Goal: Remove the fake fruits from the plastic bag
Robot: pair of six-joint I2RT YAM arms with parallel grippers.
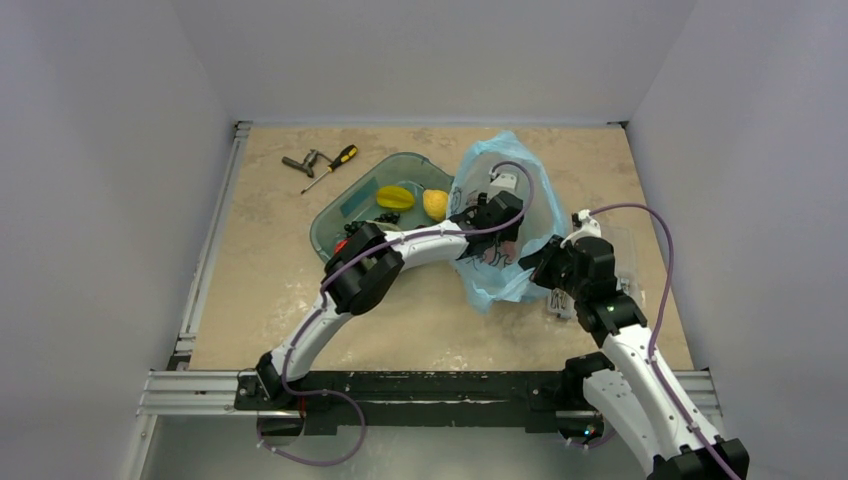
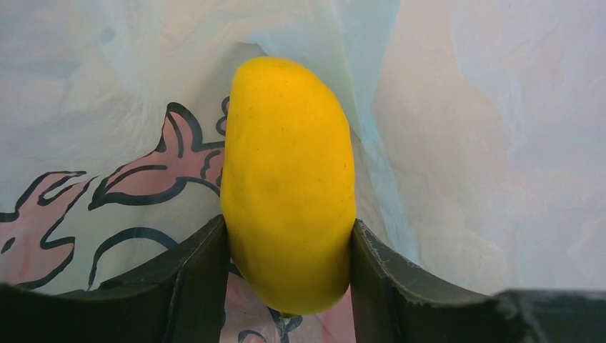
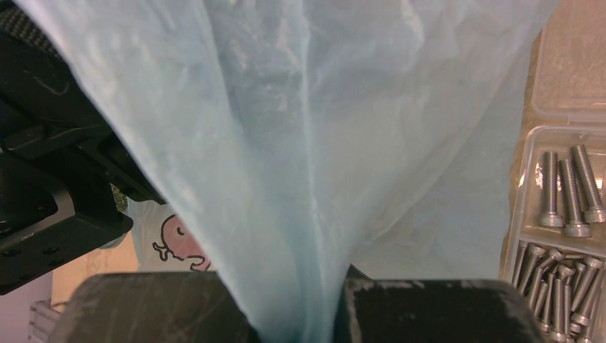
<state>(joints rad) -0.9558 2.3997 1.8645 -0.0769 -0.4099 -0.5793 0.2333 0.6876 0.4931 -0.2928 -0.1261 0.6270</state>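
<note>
My left gripper (image 2: 289, 232) is inside the light-blue plastic bag (image 1: 500, 165) and is shut on the smooth yellow mango-like fruit (image 2: 286, 150), one finger on each side of its lower half. The bag's pink-and-white cartoon print (image 2: 179, 164) shows behind the fruit. In the top view the left gripper (image 1: 488, 238) reaches into the bag's open mouth. My right gripper (image 1: 541, 263) is shut on a bunched fold of the bag (image 3: 300, 179) at its right edge; the fold runs down between the fingers (image 3: 429, 311). The large dull-green fruit does not clearly show.
A teal tray (image 1: 350, 205) left of the bag holds a star fruit (image 1: 395, 196), a yellow pear (image 1: 435, 204), black grapes (image 1: 386, 217) and a red fruit (image 1: 341, 243). A screwdriver (image 1: 333, 166) lies behind it. A clear box of bolts (image 3: 564, 207) sits right of the bag.
</note>
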